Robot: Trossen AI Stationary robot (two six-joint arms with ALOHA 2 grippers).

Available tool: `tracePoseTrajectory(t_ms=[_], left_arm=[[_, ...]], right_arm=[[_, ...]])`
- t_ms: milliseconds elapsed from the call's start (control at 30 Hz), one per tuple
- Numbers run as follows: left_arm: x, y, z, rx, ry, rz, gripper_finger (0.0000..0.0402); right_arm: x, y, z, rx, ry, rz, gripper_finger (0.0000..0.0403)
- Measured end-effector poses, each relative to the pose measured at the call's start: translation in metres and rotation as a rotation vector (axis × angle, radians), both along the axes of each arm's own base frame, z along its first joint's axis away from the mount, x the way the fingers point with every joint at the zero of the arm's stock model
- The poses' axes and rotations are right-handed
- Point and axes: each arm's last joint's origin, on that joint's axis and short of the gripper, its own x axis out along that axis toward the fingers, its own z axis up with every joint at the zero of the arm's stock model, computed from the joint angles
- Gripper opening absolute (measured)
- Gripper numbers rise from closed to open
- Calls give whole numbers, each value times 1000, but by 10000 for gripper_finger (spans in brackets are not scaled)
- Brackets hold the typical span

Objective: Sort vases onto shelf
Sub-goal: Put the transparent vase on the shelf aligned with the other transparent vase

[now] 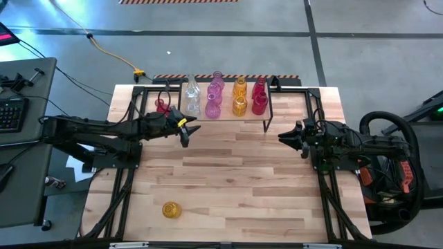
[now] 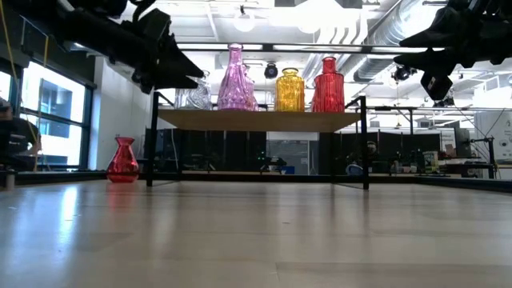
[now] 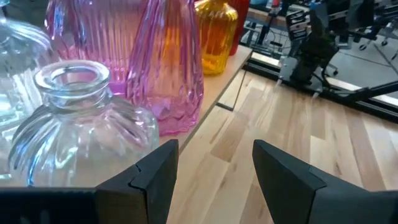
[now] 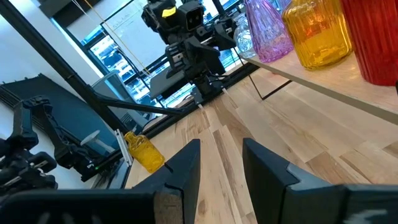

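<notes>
The shelf point(image 1: 225, 117), a light-wood board on black wire legs, stands at the table's far side. Clear point(image 1: 192, 104), pink point(image 1: 213, 104), amber point(image 1: 239, 105) and red point(image 1: 259, 104) vases stand on it in rows. One red vase point(image 2: 122, 160) stands on the table left of the shelf. An amber vase point(image 1: 171, 209) stands upright near the front edge. My left gripper point(image 1: 190, 135) hovers open and empty in front of the shelf's left end, close to a clear vase point(image 3: 74, 130). My right gripper point(image 1: 285, 137) hangs open and empty beyond the shelf's right end.
The butcher-block tabletop point(image 1: 228, 180) spreads bare between the arms, down to the standing amber vase. Black frame rails point(image 1: 121, 187) run along both side edges. A desk with a keyboard point(image 1: 10, 114) stands off the table's left.
</notes>
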Motion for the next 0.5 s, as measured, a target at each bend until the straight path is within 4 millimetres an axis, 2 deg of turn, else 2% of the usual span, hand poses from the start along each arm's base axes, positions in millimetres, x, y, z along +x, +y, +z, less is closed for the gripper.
tracePoseTrajectory(t_ms=[500], left_arm=[[1, 6, -3, -3, 16, 26, 197]], right_arm=[[0, 0, 0, 0, 1, 0, 103]])
